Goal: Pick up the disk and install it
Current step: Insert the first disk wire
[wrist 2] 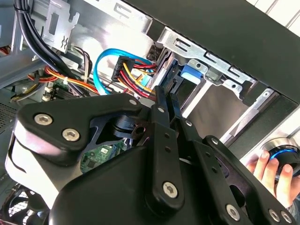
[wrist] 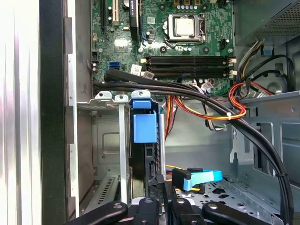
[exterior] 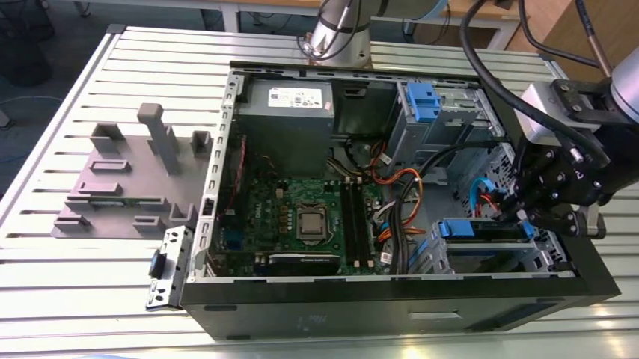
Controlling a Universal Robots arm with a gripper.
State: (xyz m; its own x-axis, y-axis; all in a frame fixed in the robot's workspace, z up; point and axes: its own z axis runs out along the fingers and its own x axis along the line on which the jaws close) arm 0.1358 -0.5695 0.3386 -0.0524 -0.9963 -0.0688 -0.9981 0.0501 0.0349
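As the gripper [wrist: 157,199] stands at the end of the disk [wrist: 143,129], edge-on in the drive bay [wrist: 105,140] at the case's front corner, it looks rigid, weighty, shock-sensitive; blue rails suit gripping.

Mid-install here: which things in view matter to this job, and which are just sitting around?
Job: disk, gripper, drive bay.
Just there: grey slotted holder, motherboard, power supply, cable bundle.
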